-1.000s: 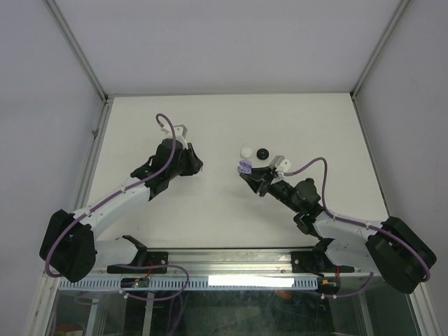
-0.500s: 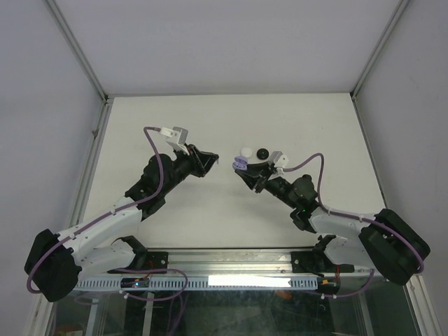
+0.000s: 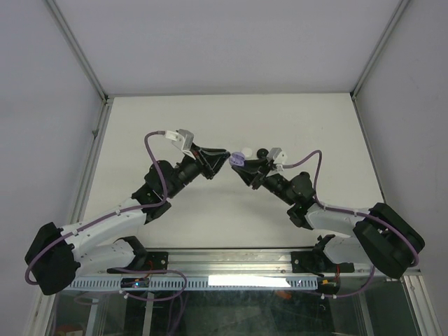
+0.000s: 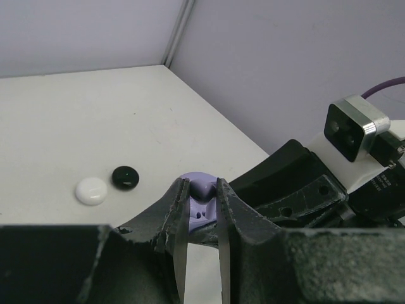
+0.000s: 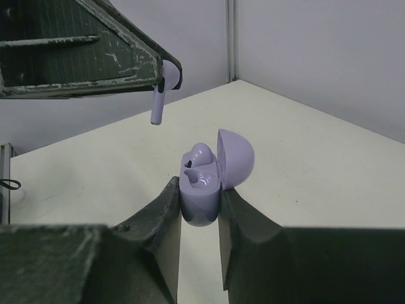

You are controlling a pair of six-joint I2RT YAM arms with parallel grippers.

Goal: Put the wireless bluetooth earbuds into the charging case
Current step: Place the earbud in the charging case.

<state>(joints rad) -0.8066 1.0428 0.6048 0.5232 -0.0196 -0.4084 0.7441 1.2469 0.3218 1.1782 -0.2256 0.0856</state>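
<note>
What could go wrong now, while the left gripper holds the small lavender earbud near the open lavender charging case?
1. The left gripper pinches the small lavender earbud only by its head; it may slip and drop.
2. The stem hangs off to one side of the open lavender charging case, not over a socket, so it could hit the rim.
3. The upright lid stands close; a bump may twist the case in the right gripper.
</note>
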